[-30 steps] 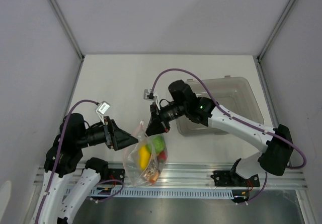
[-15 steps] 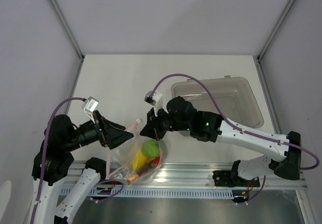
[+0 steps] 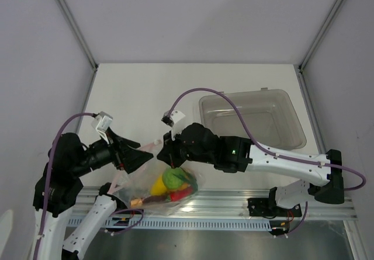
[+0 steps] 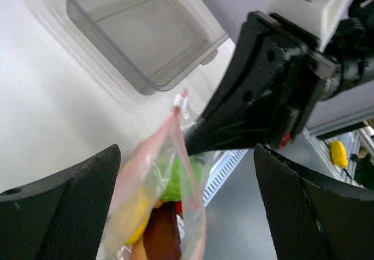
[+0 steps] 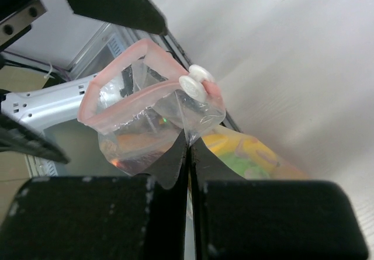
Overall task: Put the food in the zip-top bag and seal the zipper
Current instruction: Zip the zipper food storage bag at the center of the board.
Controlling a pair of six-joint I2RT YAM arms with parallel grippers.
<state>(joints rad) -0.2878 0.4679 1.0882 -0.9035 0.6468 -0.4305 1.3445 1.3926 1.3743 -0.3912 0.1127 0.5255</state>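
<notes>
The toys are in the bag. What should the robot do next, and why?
Probably close the left gripper on the zipper: its fingers stand open around it, the mouth gapes, and the right gripper pinches the zip-top bag.

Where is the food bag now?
In the top view, the zip-top bag hangs at the near edge of the table, between the left gripper and the right gripper, which pinches it.

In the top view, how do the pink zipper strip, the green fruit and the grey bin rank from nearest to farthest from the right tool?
Measured from the right tool:
1. zipper strip, right at the tool's tip, on its left.
2. green fruit, just below the tool in the picture, toward the arm bases.
3. grey bin, farther back on the right.
</notes>
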